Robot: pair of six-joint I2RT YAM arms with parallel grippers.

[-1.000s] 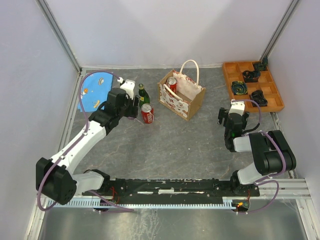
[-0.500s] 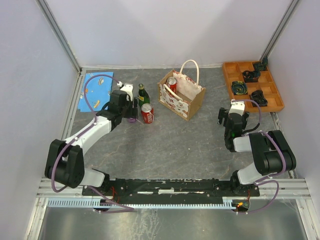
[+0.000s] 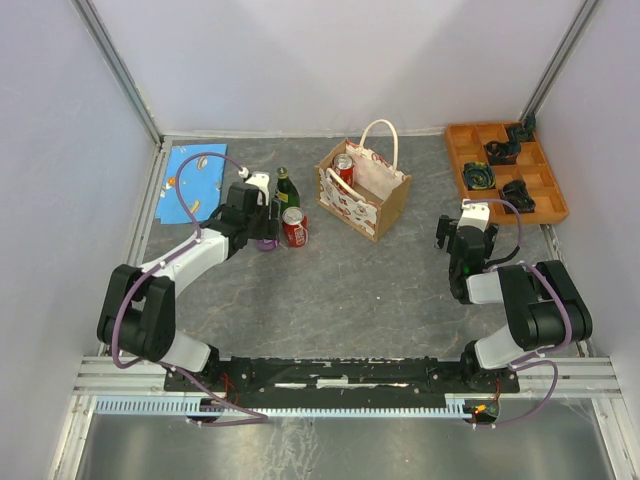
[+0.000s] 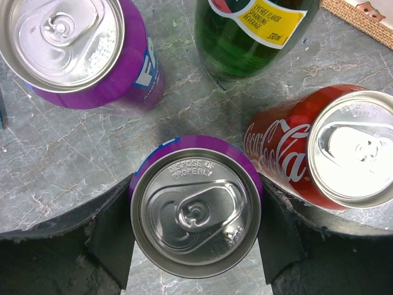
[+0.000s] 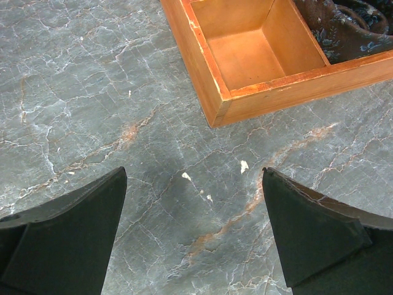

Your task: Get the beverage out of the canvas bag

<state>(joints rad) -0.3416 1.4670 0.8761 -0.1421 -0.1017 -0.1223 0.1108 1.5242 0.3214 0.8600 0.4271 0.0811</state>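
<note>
Here, a purple can (image 4: 195, 212) is pinched by the left gripper (image 4: 196, 243). One dark finger (image 4: 113, 236) is pressed on each side of it. The can is kept upright, and its silver top is seen from above. A second purple can (image 4: 73, 49) is seen at 10 o'clock from it. A green bottle (image 4: 252, 27) is seen at 1 o'clock and a red cola can (image 4: 319, 150) at 2 o'clock. All three are stood close by but not touching it.

The canvas bag (image 3: 352, 208) is found toward 12 o'clock on the gray table (image 3: 350, 290), with its white handles up. A red beverage can (image 3: 343, 166) is seen inside the bag, at its 10 o'clock end.

The right gripper (image 5: 193, 239) is held low over bare table at 3 o'clock. Its fingers (image 5: 67, 233) are spread wide, and nothing is held. The corner of an orange tray (image 5: 212, 92) is seen at 12 o'clock from it. A blue mat (image 3: 190, 178) is laid at 10 o'clock on the table.
</note>
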